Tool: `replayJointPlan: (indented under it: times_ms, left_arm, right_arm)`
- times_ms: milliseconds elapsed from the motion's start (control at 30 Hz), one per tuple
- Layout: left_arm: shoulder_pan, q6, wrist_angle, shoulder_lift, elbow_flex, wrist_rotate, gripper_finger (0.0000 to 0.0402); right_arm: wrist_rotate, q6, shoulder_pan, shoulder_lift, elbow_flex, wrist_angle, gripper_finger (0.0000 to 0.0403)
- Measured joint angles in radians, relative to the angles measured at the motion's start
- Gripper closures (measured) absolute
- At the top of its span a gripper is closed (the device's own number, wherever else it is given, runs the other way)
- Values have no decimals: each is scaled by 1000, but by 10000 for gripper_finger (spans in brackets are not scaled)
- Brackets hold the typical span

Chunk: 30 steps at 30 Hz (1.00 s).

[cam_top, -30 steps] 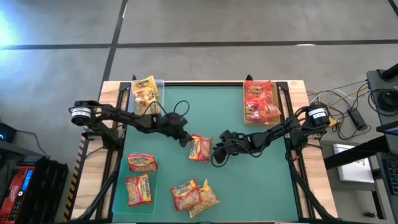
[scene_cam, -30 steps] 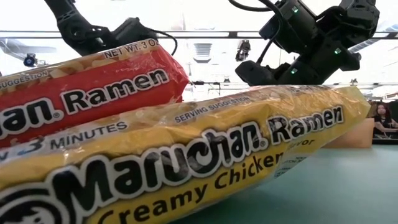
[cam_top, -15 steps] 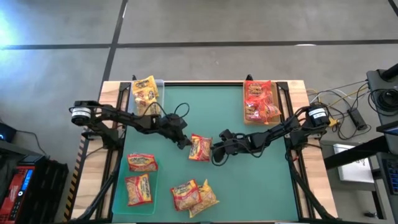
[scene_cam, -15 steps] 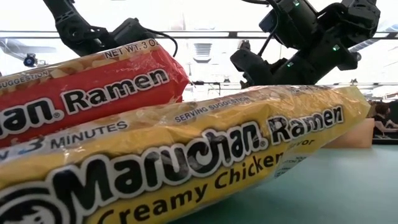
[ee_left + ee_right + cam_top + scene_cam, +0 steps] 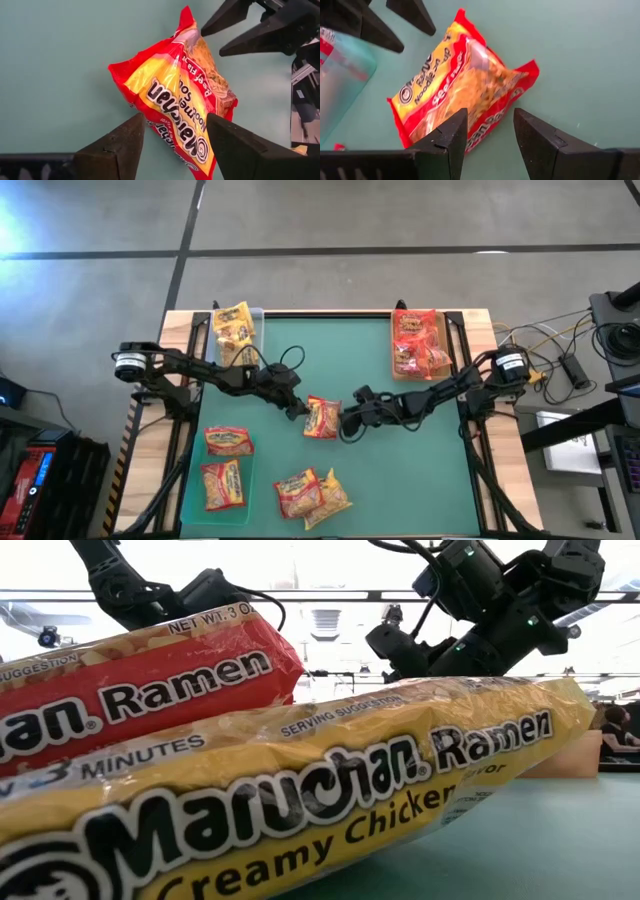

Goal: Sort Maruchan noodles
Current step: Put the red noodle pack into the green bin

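Dark, wedge-shaped fingers of your left gripper (image 5: 172, 145) and right gripper (image 5: 487, 137) stand spread on opposite sides of one crinkly red-and-yellow ramen packet (image 5: 321, 418). You see it lying flat near the middle of the green table (image 5: 400, 480), long axis running far edge to near edge.

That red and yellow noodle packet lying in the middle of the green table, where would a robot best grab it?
Probably by a crimped end seam or across its narrow width, coming from above. The middle packet lies flat and alone on the table, with the open left tool and open right tool at opposite ends, so either could reach it.
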Motion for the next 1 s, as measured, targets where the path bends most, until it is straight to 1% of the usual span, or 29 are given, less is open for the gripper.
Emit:
replayJointPlan:
  times_ms: [367,500,633,733,933,1000]
  left_arm:
    - [-20,-6,16,0,0,-6,203]
    - [-50,-46,19,1,0,-6,202]
    - [-80,-104,26,1,0,-23,202]
    - [-98,-167,25,1,0,-58,202]
    - [-126,-311,12,1,0,-159,202]
    - [-135,-345,-7,1,0,-181,202]
  right_arm:
    - [-1,-49,-31,79,0,76,252]
    - [24,-84,-32,78,0,73,252]
    - [23,-112,-32,76,2,73,252]
    - [23,-124,-32,76,2,73,252]
    - [16,-262,-32,75,2,67,253]
    - [-5,-269,-32,75,2,56,253]
